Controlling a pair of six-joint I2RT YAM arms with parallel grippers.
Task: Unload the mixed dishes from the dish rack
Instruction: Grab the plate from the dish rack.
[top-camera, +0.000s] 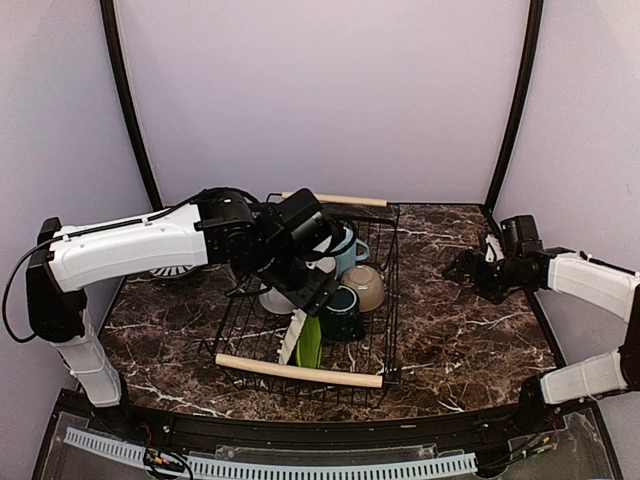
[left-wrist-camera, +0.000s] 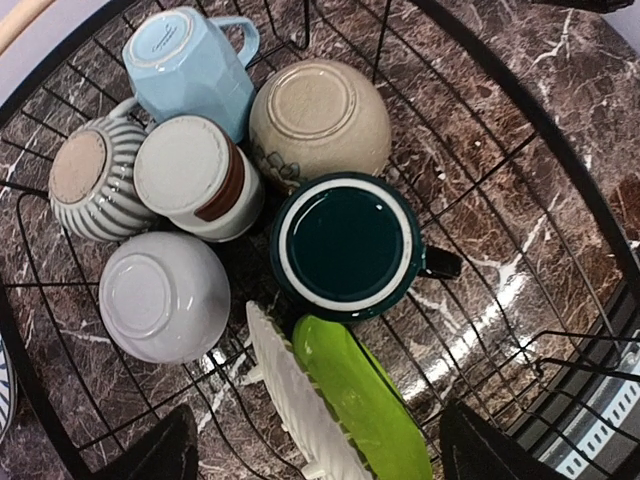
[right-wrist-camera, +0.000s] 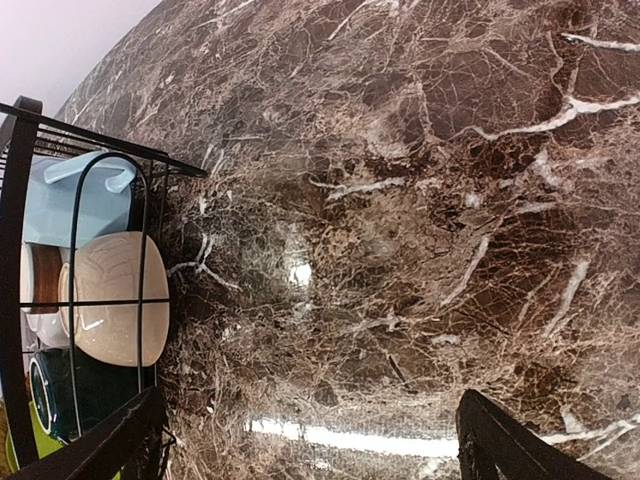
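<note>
- Left fingers (left-wrist-camera: 165, 452) stood wide apart and held nothing, above the green plate (left-wrist-camera: 365, 400) and the white ribbed plate (left-wrist-camera: 290, 405), which stood on edge in the dish rack (top-camera: 298, 370).
- Right fingers (right-wrist-camera: 500, 440) gaped wide and empty over bare desk (right-wrist-camera: 400, 250), well to the right of the rack.
- No brand or label could be read. Dark marks on the side of the beige bowl (left-wrist-camera: 320, 120) were too small to make out.
- The left wrist view showed the grey-striped mug (left-wrist-camera: 90, 180) and the small white-brown cup (left-wrist-camera: 195, 175), both upside down, with the white bowl (left-wrist-camera: 160, 295), the light-blue mug (left-wrist-camera: 190, 65) and the dark-teal mug (left-wrist-camera: 345, 245) close by. In the top view the left arm covered them.
- From the side, the right wrist view caught the light-blue mug and the beige bowl through the rack's wires.
</note>
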